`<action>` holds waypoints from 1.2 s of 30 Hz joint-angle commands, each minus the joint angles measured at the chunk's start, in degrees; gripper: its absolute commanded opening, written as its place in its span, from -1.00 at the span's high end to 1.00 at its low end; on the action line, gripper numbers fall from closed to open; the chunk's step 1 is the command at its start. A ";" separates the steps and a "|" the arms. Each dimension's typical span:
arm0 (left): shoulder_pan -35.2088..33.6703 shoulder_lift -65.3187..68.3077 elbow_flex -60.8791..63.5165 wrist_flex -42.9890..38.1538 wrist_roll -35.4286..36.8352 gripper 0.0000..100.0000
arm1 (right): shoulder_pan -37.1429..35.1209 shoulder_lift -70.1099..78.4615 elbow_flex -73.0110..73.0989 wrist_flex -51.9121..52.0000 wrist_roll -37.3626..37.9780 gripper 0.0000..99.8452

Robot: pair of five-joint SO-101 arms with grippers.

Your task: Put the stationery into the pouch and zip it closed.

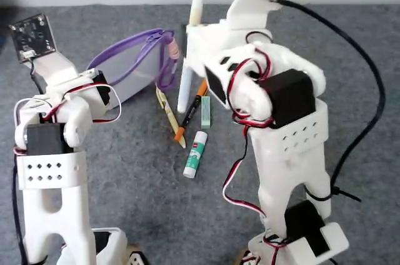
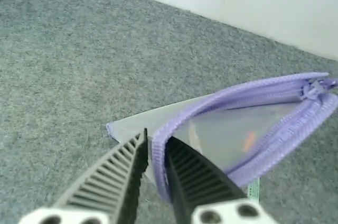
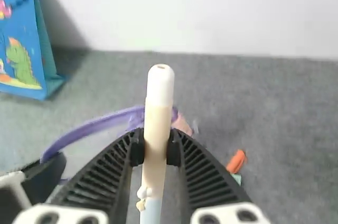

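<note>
1. High view, hard to see: the left arm covers its own gripper tip with its housing at the edge of the translucent plastic pouch with a purple zipper, so its fingers are unreadable here. The bulk of the right arm hides most of its gripper. A long cream-white plastic pen stands nearly upright just beside the pouch's zipper end. Cannot tell if its lower tip touches the grey carpet.
2. High view, counts:
   - One pouch, mouth open, with one small pink charm at the zipper end.
   - One held pen.
   - Four loose items on the carpet beside the zipper end: one pale yellow thin stick nearest the pouch, one black marker with orange ends, one small green block eraser, and one white-and-green glue stick farthest from the pouch.
3. Left wrist view: the left gripper has its fingers narrow, pinching the pouch's purple rim. The pouch is cut off by the frame. An orange blur shows through its wall; cannot tell whether it is inside or behind.
4. Right wrist view: the right gripper has its fingers clamped on the pen, whose lower end is cut off. The pouch rim is partly hidden behind the fingers. One blue printed bag with a dinosaur picture stands beyond the pouch.
</note>
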 commanded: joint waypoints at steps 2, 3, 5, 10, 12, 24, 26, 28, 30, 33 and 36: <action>0.09 -0.88 -3.03 -1.67 0.35 0.98 | -0.92 -4.70 -2.46 -1.19 -0.35 0.98; 0.00 -0.88 -3.03 -1.67 0.35 0.98 | -0.84 -5.14 -2.46 -0.57 -0.35 0.98; -0.09 -0.88 -3.03 -1.67 0.35 0.98 | -0.66 -5.85 -2.46 1.36 -0.26 0.98; 0.00 -0.88 -3.03 -1.67 0.26 0.98 | -0.57 -6.64 -2.46 3.12 -0.35 0.98; 0.00 -0.88 -3.03 -1.67 0.26 0.98 | -0.48 -7.69 -2.46 3.12 -0.35 0.98; 0.00 -0.88 -3.03 -1.67 -2.11 0.98 | -0.48 -13.23 -2.37 17.27 -0.35 0.98; -0.09 -0.88 -3.03 -1.67 -2.11 0.98 | -0.48 -14.55 -1.93 18.15 -0.35 0.98; -0.09 -0.88 -3.03 -1.67 -2.11 0.98 | -0.48 -17.19 0.18 18.15 0.26 0.98; -0.09 -0.88 -3.03 -1.67 -2.11 0.98 | -0.84 -21.05 5.36 18.15 2.64 0.98; -0.09 -0.88 -3.03 -1.67 -2.11 0.98 | -0.48 -28.26 16.09 17.45 4.48 0.98; 0.00 -0.88 -3.03 -1.67 -2.11 0.98 | -0.48 -35.38 26.99 11.74 5.80 0.98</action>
